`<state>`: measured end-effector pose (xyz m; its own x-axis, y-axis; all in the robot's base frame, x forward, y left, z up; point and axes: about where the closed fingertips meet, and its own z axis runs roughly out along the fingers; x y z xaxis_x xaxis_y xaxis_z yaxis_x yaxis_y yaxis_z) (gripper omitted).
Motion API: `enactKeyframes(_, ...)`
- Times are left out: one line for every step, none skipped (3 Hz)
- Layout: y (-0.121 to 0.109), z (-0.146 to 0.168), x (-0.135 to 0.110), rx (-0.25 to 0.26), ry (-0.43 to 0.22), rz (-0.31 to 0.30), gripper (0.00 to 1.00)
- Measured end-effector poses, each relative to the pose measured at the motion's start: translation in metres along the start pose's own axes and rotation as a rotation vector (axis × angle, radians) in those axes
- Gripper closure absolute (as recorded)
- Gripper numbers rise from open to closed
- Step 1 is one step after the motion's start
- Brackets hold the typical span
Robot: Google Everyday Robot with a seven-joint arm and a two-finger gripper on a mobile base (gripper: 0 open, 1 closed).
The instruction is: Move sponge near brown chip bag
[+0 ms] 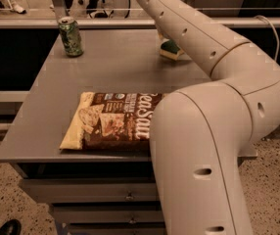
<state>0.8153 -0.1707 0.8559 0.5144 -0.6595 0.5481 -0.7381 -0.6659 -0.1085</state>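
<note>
Partly hidden behind the arm (218,53), the sponge (171,49) sits at the table's (120,67) 1 o'clock, well apart from the brown chip bag (113,121) at 6, whose right end is covered. The arm elbows at 3 o'clock and exits at 12, and the gripper is mostly hidden behind it, so I cannot tell its opening.

sponge (171,49) behind bag (110,121), jaws mostly hidden by arm

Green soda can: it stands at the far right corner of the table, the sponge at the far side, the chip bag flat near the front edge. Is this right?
No. The green soda can stands at the far left corner of the table, as the camera view shows. The sponge and the brown chip bag lie as you say. The gripper is mostly hidden behind the arm.
</note>
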Motion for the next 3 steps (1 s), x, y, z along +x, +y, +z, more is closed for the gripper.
enactKeyframes(-0.003,0.000,-0.002,0.007,-0.023,-0.001,0.56)
enactKeyframes(-0.004,-0.005,-0.006,0.022,-0.048,-0.001,0.87)
enactKeyframes(0.000,-0.026,-0.010,0.054,-0.080,-0.003,1.00)
